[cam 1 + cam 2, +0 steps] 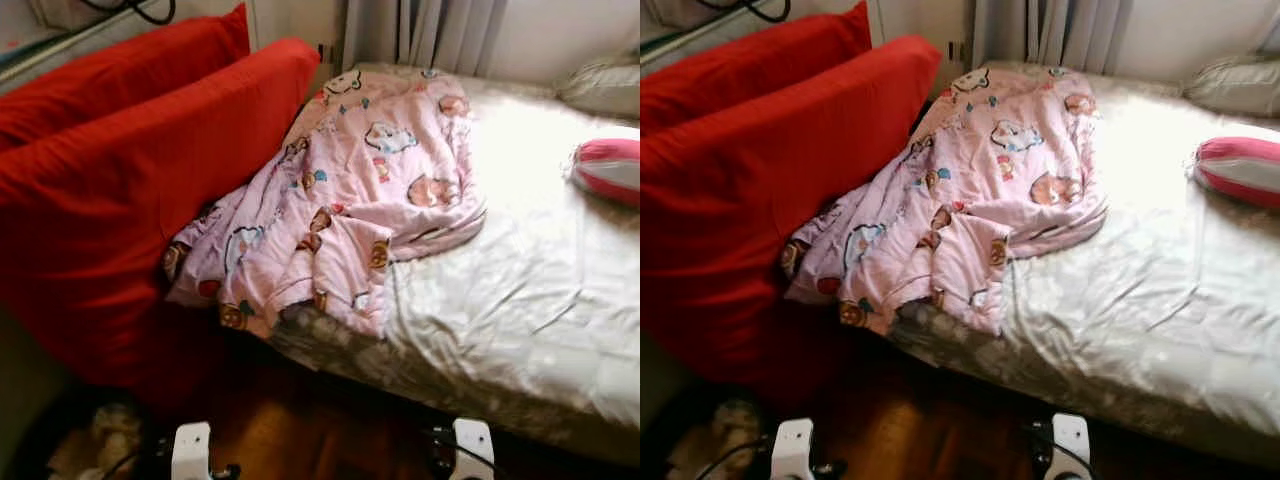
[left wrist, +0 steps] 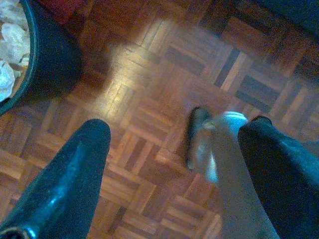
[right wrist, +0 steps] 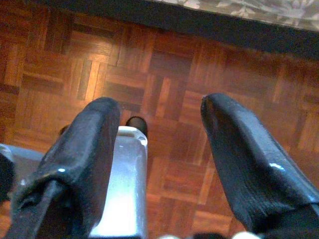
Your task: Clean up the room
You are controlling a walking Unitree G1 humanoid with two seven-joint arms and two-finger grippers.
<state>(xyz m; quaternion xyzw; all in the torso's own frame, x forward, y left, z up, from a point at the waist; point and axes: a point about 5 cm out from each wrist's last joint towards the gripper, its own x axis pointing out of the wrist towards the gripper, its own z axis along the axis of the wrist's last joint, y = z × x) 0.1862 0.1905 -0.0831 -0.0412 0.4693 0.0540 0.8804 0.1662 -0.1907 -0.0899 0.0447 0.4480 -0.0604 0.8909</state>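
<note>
Two white, blocky wrist housings with rounded corners sit low in the head views, the left one [image 1: 190,450] and the right one [image 1: 473,445], each with thin black cables trailing beside it. The left gripper [image 2: 174,164] has two long, glossy black fingers [image 2: 75,174] tapering to rounded tips. The right gripper [image 3: 159,144] has matte black fingers [image 3: 244,154] with lightly scuffed surfaces

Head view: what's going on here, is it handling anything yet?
Nothing is held. The robot faces a bed with a crumpled pink blanket spilling over its edge beside two red cushions. A pink pillow lies farther right. The left gripper and right gripper hang open over the wood floor.
</note>
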